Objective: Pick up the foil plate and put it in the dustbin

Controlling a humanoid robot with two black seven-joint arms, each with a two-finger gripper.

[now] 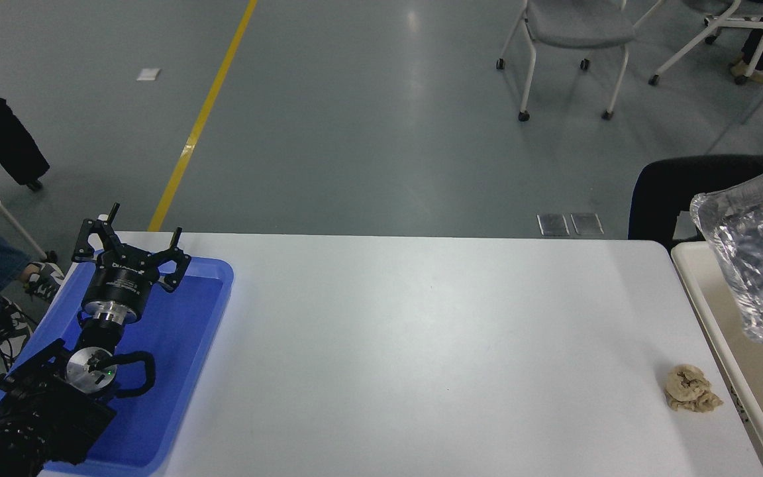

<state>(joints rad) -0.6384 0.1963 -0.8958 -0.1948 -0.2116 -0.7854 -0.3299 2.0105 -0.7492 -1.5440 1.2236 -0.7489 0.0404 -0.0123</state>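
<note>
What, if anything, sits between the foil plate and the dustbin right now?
Nothing visible. The foil plate hangs in the air directly over the dustbin at the table's right end, with only open bin beneath it. The wadded paper lump lies on the table outside the rim, off the path.

White table [421,344]: blue tray [183,344] at left edge, tan paper wad [691,389] near right edge.

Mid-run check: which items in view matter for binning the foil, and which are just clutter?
Job items:
foil plate, blurred, above the bin
dustbin, at the table's right edge

Just lying about:
paper wad on the white table
blue tray under the parked left gripper
</note>
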